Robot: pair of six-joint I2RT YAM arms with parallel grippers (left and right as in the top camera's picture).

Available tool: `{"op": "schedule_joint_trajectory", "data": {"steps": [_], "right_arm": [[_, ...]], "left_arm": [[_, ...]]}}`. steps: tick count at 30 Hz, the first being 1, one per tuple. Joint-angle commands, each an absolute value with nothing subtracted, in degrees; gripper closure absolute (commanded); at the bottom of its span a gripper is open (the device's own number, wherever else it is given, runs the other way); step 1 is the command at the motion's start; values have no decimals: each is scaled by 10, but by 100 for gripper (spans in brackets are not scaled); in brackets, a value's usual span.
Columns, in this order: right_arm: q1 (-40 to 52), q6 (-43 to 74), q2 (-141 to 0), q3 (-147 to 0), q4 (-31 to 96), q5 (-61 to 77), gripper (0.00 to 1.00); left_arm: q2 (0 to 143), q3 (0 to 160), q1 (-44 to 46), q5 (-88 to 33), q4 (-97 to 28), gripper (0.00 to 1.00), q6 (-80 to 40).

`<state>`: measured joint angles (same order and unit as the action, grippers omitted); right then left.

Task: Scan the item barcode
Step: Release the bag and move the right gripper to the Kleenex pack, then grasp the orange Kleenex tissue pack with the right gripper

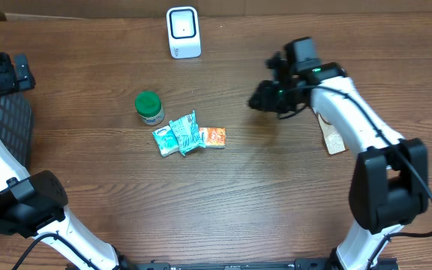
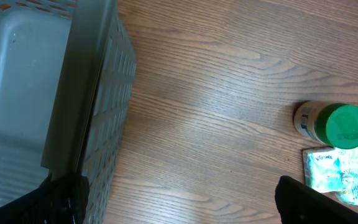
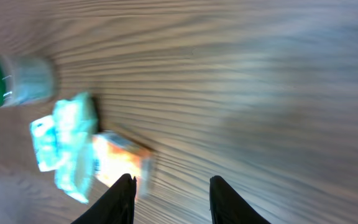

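**Both claws empty, items waiting mid-counter**

Over on the right, the right claw (image 1: 261, 100) hangs above the wooden counter (image 1: 276, 195), its fingers (image 3: 124, 198) partly apart with nothing but wood grain between them. Its wrist camera is blurred, but the little cluster of goods sits just ahead of it and to its left.

And there's the cluster, near the middle of the counter: an orange packet (image 1: 213, 136) lies closest to the right claw and touches the teal packets (image 1: 178, 136) beside it. The green-capped bottle (image 1: 149, 107) stands upright just behind them. Which one is up for scanning, I can't tell.

The white barcode scanner (image 1: 183, 31) stands at the far edge, well apart from the goods.

On the left, the left claw (image 2: 179, 186) is spread as wide as it goes, holding nothing. It sits by the grey mesh basket (image 2: 98, 93), with the bottle and a teal packet off to one side in its view.

A tan packet (image 1: 334, 136) lies beside the right arm.
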<state>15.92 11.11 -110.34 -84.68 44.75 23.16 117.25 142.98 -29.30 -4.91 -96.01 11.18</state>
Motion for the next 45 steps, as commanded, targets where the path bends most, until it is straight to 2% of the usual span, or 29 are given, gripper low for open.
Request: {"op": "schedule_joint_trajectory", "data": {"steps": [1,8,13,22,28,32,42,45], "right_arm": [[200,104,-1129,-858,421,230,63],[243,176,-1181,-858,393,201,64],[252,174,-1201,-858,390,202,64],[273,149,-1201,-858,416,261,74],[277,150,-1200,-860,451,281,73],[272,150,-1200,-860,467,266,68],[284,150,-1209,-850,448,223,68],[286,150,-1220,-846,439,208,77]], "left_arm": [[1157,1441,-296,-49,-959,1,124],[1157,1441,-296,-49,-959,0,124],[1157,1441,-296,-49,-959,0,124],[1157,1441,-296,-49,-959,0,124],[1157,1441,-296,-49,-959,0,124],[1157,1441,-296,-49,-959,1,124],[1157,1441,-296,-49,-959,0,124],[1157,1441,-296,-49,-959,0,124]]}}
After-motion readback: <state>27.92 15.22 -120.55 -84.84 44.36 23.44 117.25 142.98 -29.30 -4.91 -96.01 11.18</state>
